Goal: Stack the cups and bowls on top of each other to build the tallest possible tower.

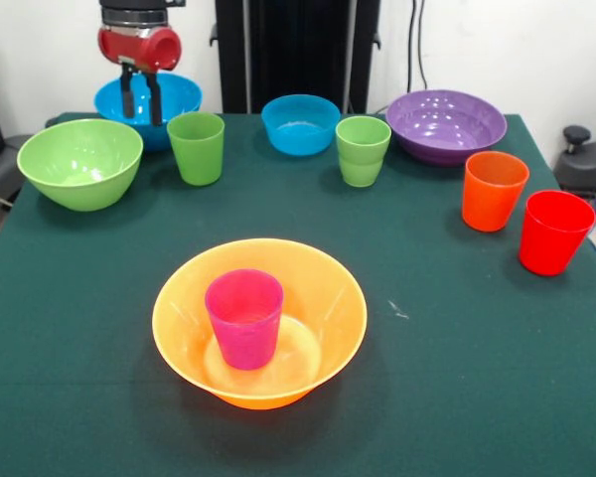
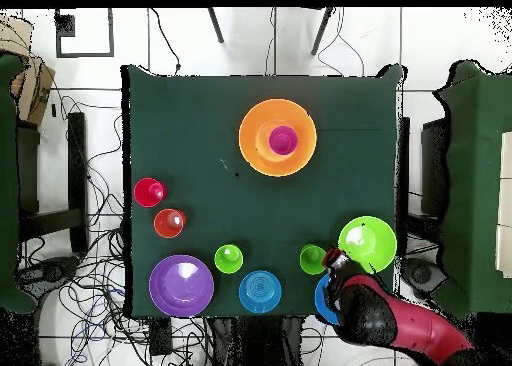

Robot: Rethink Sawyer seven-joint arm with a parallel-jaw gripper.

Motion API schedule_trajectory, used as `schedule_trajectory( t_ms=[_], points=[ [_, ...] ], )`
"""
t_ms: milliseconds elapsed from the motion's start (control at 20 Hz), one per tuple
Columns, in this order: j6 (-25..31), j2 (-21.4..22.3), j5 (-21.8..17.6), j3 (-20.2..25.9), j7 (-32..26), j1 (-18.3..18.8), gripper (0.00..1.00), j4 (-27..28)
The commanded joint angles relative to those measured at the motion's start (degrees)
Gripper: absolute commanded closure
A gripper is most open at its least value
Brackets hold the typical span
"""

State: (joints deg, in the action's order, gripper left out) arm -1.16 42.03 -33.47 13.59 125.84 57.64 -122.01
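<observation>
Just beside the green bowl [image 1: 79,162] hangs the gripper [image 1: 140,107], fingers narrowly parted and empty — the purple cup [image 1: 244,317] already sits in the far-off orange bowl [image 1: 259,320], so the green bowl likely goes next — needing a rim grasp.

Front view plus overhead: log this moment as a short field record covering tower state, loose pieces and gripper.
tower: purple cup upright inside orange bowl, nothing on it yet
loose bowls: green bowl, large blue bowl, smaller blue bowl, purple bowl
loose cups: two green cups, orange cup, red cup
gripper: jaws open, empty, at large blue bowl
</observation>
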Motion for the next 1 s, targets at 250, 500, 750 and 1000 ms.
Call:
schedule_trajectory(
  t_ms=[250,500,750,1000],
  points=[
    [3.1,-4.1,-1.0,4.8,0.7,-4.8,0.0,4.6],
    [3.4,-5.1,-2.0,3.8,-0.4,-5.8,0.0,6.4],
    [7.0,-3.6,-5.3,7.9,-6.6,-2.6,0.0,6.2],
    [8.6,-3.0,-8.1,10.0,-9.4,-0.4,0.0,5.7]
  ],
)
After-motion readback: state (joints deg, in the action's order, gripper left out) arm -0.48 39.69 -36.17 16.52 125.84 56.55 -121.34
